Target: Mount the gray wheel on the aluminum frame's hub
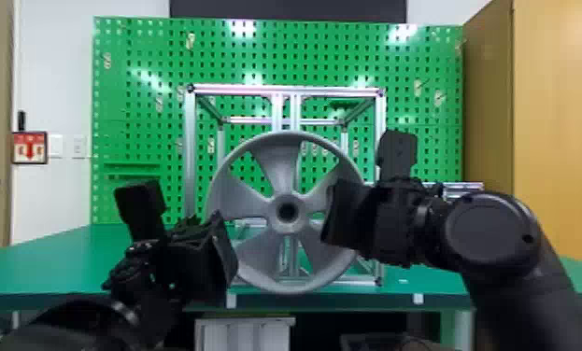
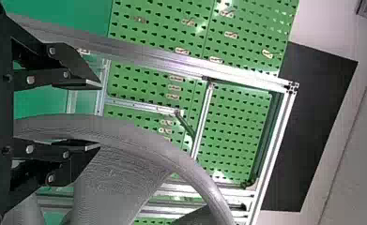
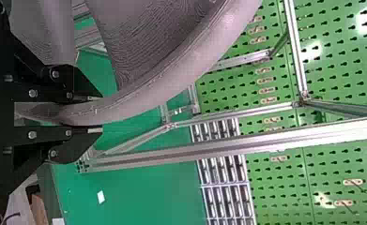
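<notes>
In the head view my left gripper [image 1: 226, 254] is at the lower left edge of the gray wheel [image 1: 275, 170], and my right gripper [image 1: 331, 219] is at its right side. The wheel stands upright in front of the aluminum frame [image 1: 190, 154], its round center over the middle posts; the frame's hub is hidden behind it. In the left wrist view, my left gripper [image 2: 95, 115] is open, the wheel's rim [image 2: 139, 140] close to one finger. My right gripper [image 3: 96, 114] is shut on the rim [image 3: 195, 61] in the right wrist view.
The frame stands on a green table [image 1: 65, 252] before a green pegboard [image 1: 140, 51]. Metal racks [image 3: 224, 201] lie beyond the frame on its right side. A wooden cabinet [image 1: 556, 116] stands at the right, and a pale box [image 1: 243, 333] is below the table edge.
</notes>
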You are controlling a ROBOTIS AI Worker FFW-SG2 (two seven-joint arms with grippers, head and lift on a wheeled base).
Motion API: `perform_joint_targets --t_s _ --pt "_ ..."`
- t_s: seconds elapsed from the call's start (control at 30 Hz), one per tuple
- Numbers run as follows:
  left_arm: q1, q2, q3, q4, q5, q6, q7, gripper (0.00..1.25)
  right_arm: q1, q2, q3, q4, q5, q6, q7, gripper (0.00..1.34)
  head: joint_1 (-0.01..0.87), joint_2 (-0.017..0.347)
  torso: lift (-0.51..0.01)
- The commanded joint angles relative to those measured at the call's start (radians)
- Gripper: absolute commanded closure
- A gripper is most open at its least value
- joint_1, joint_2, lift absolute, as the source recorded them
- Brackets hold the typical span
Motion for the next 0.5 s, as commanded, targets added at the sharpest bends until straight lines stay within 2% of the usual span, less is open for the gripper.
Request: perform_joint_targets --t_s 0.0,0.47 --pt "-0.007 0.001 0.001 0.003 -0.006 0.004 0.007 0.78 -0.011 0.001 -0.001 0.024 0.0 0.007 0.001 1.16 -0.005 0.006 -0.499" --pt "-0.04 -0.005 -0.01 0.049 -0.017 0.004 0.011 0.78 -0.046 0.001 -0.003 0.07 0.031 0.025 0.027 1.16 -0.005 0.006 -0.499"
